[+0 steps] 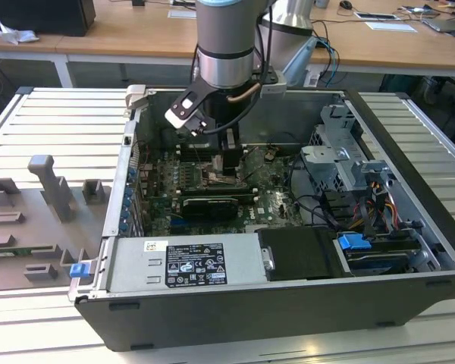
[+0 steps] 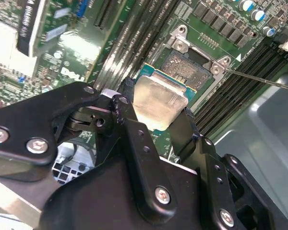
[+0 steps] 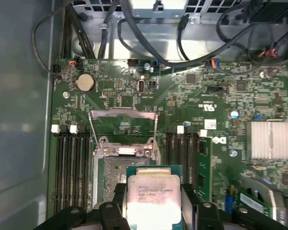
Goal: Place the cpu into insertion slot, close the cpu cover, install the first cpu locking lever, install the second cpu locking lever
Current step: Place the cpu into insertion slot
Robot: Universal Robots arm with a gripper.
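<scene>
My gripper [image 2: 158, 103] is shut on the cpu [image 2: 159, 99], a pale silvery square chip on a green base, gripped at two opposite edges by the black fingers [image 2: 127, 91]. The cpu [image 3: 153, 194] hangs just above and partly over the insertion slot [image 3: 116, 167], a dark socket with a grey metal rim [image 2: 187, 67]. The cpu cover [image 3: 123, 111] stands open, hinged up at the slot's far edge. A thin metal locking lever [image 2: 259, 79] sticks out free beside the socket. In the exterior view my gripper [image 1: 231, 163] reaches down into the open computer case.
Black memory slots [image 3: 72, 167] flank the socket on both sides. A long black card [image 1: 208, 205] lies near the socket, with a power supply [image 1: 186, 262] at the case's front. A drive cage [image 1: 341, 152] and cables [image 1: 349, 205] crowd the exterior view's right. Grey fixtures [image 1: 53, 186] sit outside.
</scene>
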